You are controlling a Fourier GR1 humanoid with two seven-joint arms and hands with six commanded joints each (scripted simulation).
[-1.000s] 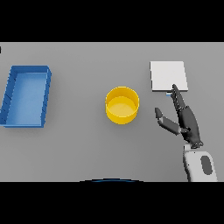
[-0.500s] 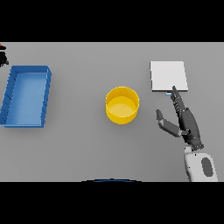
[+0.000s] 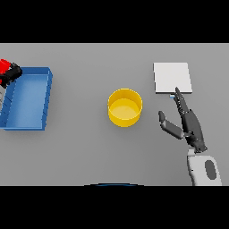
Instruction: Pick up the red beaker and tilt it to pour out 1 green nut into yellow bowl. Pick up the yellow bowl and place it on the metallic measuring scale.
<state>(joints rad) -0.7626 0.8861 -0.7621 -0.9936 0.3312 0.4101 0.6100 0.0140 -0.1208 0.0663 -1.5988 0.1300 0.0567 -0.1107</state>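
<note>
Yellow bowl [image 3: 125, 107] sits apart from scale [image 3: 172, 77].

1 yellow bowl [image 3: 125, 107], 1 blue tray [image 3: 27, 99], 1 scale [image 3: 172, 77] (white), 1 red beaker [image 3: 4, 67].

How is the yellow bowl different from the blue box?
The yellow bowl is round; the blue box is rectangular. The bowl sits mid-table, while the box lies at the left side. The bowl looks smaller than the box. Both are open on top and show nothing inside.
</note>
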